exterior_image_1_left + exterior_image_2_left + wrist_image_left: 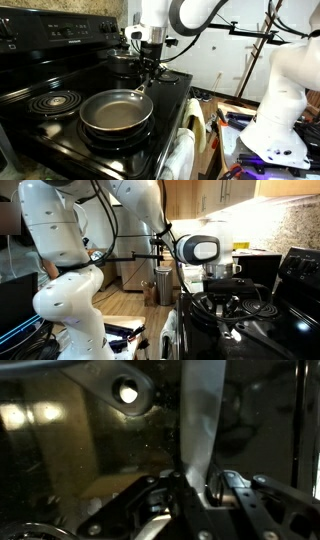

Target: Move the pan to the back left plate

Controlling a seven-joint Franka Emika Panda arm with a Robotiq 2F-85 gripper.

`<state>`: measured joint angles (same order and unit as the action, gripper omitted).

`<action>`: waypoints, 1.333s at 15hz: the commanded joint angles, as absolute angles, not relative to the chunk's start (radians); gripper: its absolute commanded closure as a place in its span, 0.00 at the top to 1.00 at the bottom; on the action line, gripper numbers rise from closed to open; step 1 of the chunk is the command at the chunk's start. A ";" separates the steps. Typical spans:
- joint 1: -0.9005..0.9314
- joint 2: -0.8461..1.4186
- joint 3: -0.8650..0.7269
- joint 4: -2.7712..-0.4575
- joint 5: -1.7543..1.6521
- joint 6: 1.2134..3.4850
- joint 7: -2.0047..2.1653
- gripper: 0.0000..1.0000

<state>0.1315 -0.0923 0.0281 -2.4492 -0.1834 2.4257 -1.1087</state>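
Note:
The pan (116, 110), wide and shallow with a dark grey inside, sits on the front burner of the black stove (60, 75). Its slim silvery handle (141, 88) points toward the back of the stove. My gripper (147, 75) is at the handle and is opening. In the wrist view the handle (203, 420) runs up between the two dark fingers (198, 488), which are opening on both sides of it. In an exterior view the gripper (222, 292) hangs over the stove; the pan is hard to make out there.
A smaller dark pot (124, 62) stands on a burner behind the gripper. A bare coil burner (52, 101) lies at the front of the stove. The stove's control panel (70, 30) rises behind. The robot's white base (282, 100) stands beside the stove.

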 commanded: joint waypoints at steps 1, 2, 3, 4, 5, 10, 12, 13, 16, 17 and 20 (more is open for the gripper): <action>0.115 -0.099 0.035 -2.446 -0.187 2.411 -1.113 0.58; 0.114 -0.100 0.034 -2.448 -0.189 2.412 -1.113 0.64; 0.115 -0.101 0.033 -2.450 -0.183 2.414 -1.118 0.71; 0.115 -0.102 0.033 -2.452 -0.182 2.415 -1.118 0.77; 0.114 -0.105 0.032 -2.455 -0.186 2.418 -1.114 0.82; 0.113 -0.118 0.030 -2.466 -0.183 2.419 -1.117 1.00; 0.112 -0.129 0.030 -2.465 -0.188 2.409 -1.107 1.00; 0.114 -0.137 0.029 -2.463 -0.175 2.399 -1.113 1.00; 0.127 -0.170 0.025 -2.447 -0.104 2.353 -1.148 1.00; 0.133 -0.179 0.023 -2.429 -0.073 2.323 -1.159 1.00; 0.154 -0.203 0.017 -2.385 0.046 2.279 -1.198 1.00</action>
<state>0.1396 -0.1656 0.0196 -2.4182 -0.0497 2.3330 -1.1430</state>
